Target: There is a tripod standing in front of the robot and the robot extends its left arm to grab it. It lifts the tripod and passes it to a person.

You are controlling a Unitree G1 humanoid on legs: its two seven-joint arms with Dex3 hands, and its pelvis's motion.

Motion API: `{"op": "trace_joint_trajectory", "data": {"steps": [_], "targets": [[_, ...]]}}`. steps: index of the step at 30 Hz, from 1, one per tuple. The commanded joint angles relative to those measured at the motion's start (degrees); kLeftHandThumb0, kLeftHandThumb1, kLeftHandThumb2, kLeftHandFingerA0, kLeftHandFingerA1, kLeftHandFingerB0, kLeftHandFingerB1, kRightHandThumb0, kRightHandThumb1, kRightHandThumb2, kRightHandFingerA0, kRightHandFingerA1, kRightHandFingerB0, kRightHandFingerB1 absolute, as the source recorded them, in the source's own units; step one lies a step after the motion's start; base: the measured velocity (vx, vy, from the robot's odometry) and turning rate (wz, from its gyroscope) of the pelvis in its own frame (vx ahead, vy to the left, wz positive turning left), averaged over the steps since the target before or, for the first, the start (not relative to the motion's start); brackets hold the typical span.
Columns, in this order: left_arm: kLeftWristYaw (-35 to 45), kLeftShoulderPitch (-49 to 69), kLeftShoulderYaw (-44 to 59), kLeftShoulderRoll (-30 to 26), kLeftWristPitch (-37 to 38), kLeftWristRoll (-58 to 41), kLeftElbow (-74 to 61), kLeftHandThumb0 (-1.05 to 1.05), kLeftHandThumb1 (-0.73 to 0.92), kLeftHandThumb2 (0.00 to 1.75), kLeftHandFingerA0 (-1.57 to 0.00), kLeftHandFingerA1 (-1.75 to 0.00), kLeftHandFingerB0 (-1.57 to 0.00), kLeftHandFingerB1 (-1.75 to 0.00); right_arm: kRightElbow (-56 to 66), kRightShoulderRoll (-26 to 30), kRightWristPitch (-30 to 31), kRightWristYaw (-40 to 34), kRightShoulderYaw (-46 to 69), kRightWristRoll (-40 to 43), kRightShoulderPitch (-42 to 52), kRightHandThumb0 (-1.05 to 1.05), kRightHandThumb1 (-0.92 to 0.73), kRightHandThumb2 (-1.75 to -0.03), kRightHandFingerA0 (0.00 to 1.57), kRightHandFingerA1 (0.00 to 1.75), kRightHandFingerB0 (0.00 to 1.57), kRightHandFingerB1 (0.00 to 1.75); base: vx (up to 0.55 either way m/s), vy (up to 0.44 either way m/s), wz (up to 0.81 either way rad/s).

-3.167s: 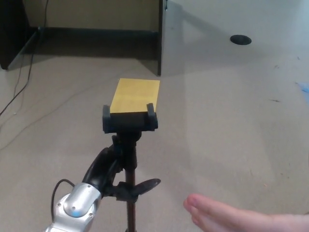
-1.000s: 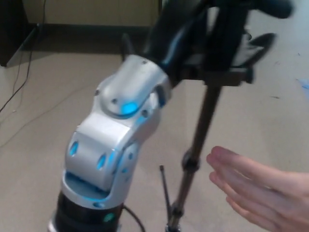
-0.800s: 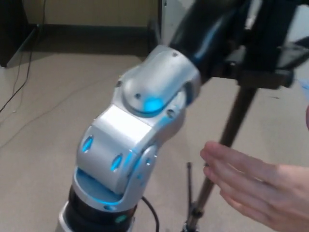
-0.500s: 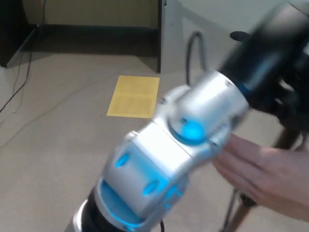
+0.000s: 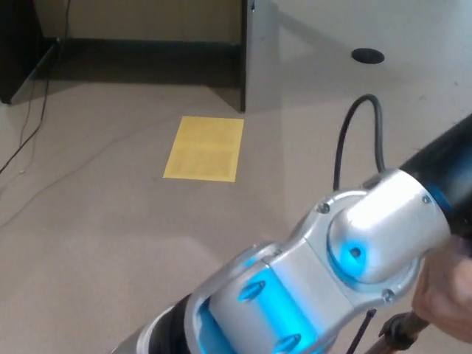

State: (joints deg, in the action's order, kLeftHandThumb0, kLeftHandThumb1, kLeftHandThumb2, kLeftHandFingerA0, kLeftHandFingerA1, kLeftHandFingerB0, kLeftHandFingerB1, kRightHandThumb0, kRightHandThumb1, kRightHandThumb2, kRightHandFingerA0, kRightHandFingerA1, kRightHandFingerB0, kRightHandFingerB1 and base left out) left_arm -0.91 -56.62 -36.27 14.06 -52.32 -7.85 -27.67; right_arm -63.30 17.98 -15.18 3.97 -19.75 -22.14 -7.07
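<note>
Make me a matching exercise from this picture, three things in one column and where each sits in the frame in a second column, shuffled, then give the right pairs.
Things:
1. yellow sheet
2. left arm
3. person's hand

Places:
A. right edge, low
B. on the floor, centre left
C. lower middle, reaching up to the right

Pairs: 1-B, 2-C, 3-A
</note>
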Motion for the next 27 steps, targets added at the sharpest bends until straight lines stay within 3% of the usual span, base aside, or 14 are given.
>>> {"op": "trace_joint_trajectory", "data": {"steps": [1,2,4,5,6,8,10,11,13,15,17,24,25,27], "targets": [[2.0,-1.9,-1.4,3.7,3.8,1.3,-0.7,-0.69,0.46,0.80,-0.21,-0.49,-0.05,-0.24,-1.1,3.4,-2.3,6.7,-4.5,-4.5,-2.5,-0.43,-0.92,-0.87,0.20,0.55,0.07,0.25,0.00,0.000,0.00],[2.9,-2.0,-1.0,2.8,3.3,1.0,-0.5,-0.69,0.44,0.79,-0.12,-0.45,-0.04,-0.18,-0.9,2.6,-2.0,5.7,-2.2,-1.6,-2.1,-0.40,-0.65,-0.59,0.65,0.42,0.49,0.36,0.00,0.000,0.00],[3.7,-2.0,-0.9,0.9,3.1,1.5,0.3,-0.68,0.42,0.83,-0.02,-0.39,0.00,-0.12,0.1,0.4,0.1,0.1,2.8,2.3,-0.6,-0.39,-0.72,-0.61,0.64,0.44,0.45,0.36,0.00,0.000,0.00],[4.8,-2.4,-0.4,-0.3,1.7,1.2,0.2,-0.81,0.54,0.58,-0.09,-0.35,0.00,-0.07,0.5,0.4,0.3,-0.4,2.8,1.6,-0.4,-0.39,-0.72,-0.61,0.64,0.47,0.46,0.36,0.00,0.000,0.00],[6.1,-2.7,0.4,-1.4,0.7,0.6,0.1,-0.82,0.47,0.86,-0.01,-0.13,0.00,0.00,-0.1,0.1,0.2,-0.4,3.1,1.5,-1.0,-0.47,-0.58,-0.87,0.59,0.60,0.41,0.50,0.00,0.000,0.00],[6.6,-1.7,1.2,-2.3,0.4,0.5,-0.6,-0.83,0.48,0.85,0.00,-0.01,0.00,-0.06,0.5,0.2,0.5,-0.4,3.4,1.2,-0.8,-0.42,-0.71,-0.61,0.65,0.44,0.45,0.36,0.00,0.000,0.00],[6.5,0.3,1.3,-3.6,0.7,1.0,-2.1,-0.81,0.46,0.85,0.00,0.00,0.00,-0.04,-0.4,0.2,0.0,-1.2,2.9,0.3,-0.7,-0.47,-0.58,-0.87,0.59,0.58,0.38,0.49,0.00,0.000,0.00],[6.6,0.9,1.4,-3.9,0.9,1.1,-2.4,-0.87,0.49,0.57,0.00,-0.01,0.00,0.00,-0.1,0.3,-0.2,-1.1,2.9,0.3,-0.4,-0.41,-0.71,-0.61,0.65,0.43,0.45,0.35,0.00,0.000,0.00],[6.9,2.4,1.6,-4.7,1.5,1.1,-3.2,-0.81,0.41,0.78,0.00,-0.01,0.00,0.00,0.8,0.6,-0.2,-0.9,2.8,0.2,0.6,-0.40,-0.72,-0.61,0.67,0.44,0.44,0.36,0.00,0.000,0.00],[7.8,3.6,3.3,-4.8,0.4,-0.1,-3.8,-0.77,0.47,0.56,0.00,0.00,0.00,0.00,1.1,0.4,0.8,-0.5,3.1,0.6,0.6,-0.47,-0.61,-0.86,0.53,0.53,0.37,0.47,0.00,0.000,0.00],[9.4,5.3,5.7,-6.7,0.7,-1.0,-4.7,-0.80,0.47,0.55,0.00,0.00,0.00,0.00,1.0,-0.1,1.3,0.9,4.4,2.3,0.7,-0.37,-0.72,-0.61,0.58,0.40,0.42,0.34,0.00,0.000,0.00],[11.4,8.7,9.6,-18.6,-0.4,2.0,-10.2,-0.80,0.45,0.85,0.00,-0.04,0.00,0.00,-0.4,-0.4,1.3,0.6,4.5,1.3,0.1,-0.41,-0.71,-0.61,0.63,0.40,0.42,0.34,0.00,0.000,0.00],[12.4,10.6,12.6,-19.9,-0.4,0.1,-11.1,-0.83,0.49,0.56,0.00,0.00,0.00,0.00,-0.4,-0.4,1.2,0.2,4.5,1.1,0.0,-0.41,-0.71,-0.61,0.64,0.41,0.42,0.34,0.00,0.000,0.00],[13.1,13.5,16.1,-21.5,0.4,-1.3,-11.8,-0.77,0.46,0.55,0.00,0.00,0.00,0.00,-0.4,-0.2,1.2,0.2,4.8,1.4,0.0,-0.40,-0.71,-0.61,0.63,0.41,0.42,0.34,0.00,0.000,0.00]]}}
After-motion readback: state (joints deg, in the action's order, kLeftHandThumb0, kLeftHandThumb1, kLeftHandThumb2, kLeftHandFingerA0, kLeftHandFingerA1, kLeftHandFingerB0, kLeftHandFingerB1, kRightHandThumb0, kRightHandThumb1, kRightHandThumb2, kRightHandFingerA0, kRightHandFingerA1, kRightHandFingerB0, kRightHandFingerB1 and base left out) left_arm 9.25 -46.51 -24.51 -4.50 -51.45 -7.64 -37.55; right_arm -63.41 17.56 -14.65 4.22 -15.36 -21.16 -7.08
